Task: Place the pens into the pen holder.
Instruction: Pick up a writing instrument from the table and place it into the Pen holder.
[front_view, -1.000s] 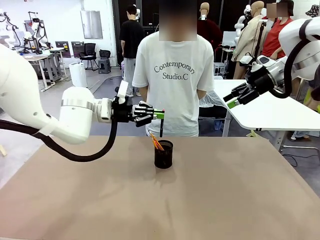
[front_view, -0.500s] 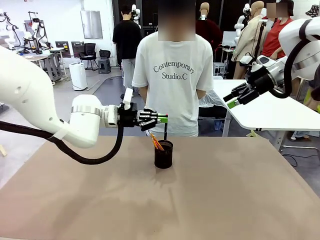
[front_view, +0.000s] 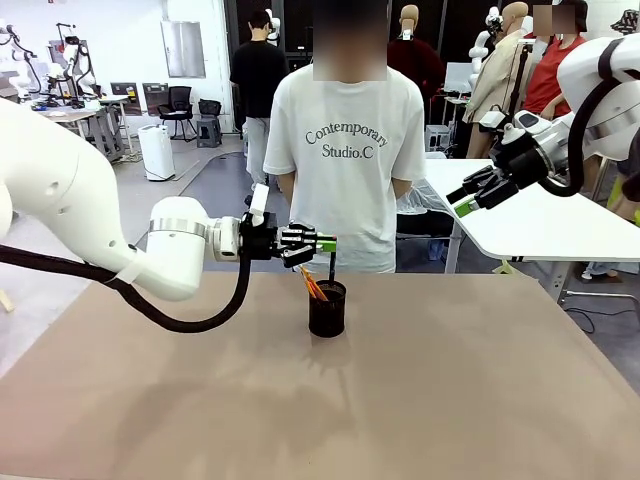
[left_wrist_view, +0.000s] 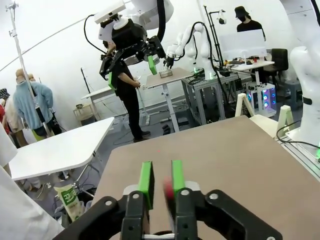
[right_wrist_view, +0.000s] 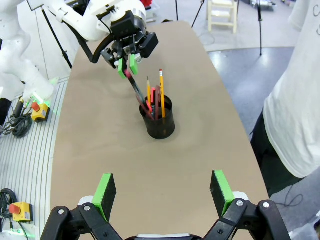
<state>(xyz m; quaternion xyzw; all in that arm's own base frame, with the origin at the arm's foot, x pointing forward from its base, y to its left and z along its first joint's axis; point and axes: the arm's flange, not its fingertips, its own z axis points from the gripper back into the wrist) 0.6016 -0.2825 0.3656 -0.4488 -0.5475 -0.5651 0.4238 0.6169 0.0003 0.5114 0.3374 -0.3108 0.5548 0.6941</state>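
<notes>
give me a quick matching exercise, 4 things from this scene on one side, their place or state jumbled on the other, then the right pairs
Things:
1. left gripper
2. right gripper
3. pen holder
4. black pen

Places or states:
A. stands on the table with pencils sticking out of it
B. open, held high, away from the table
C. slanted, its lower end inside the cup, its upper end between green pads
D. fingers closed on a pen just above the cup

Pairs: 1-D, 2-B, 3-A, 4-C

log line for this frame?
left pincer: shut on black pen, over pen holder | right pincer: open, raised
</notes>
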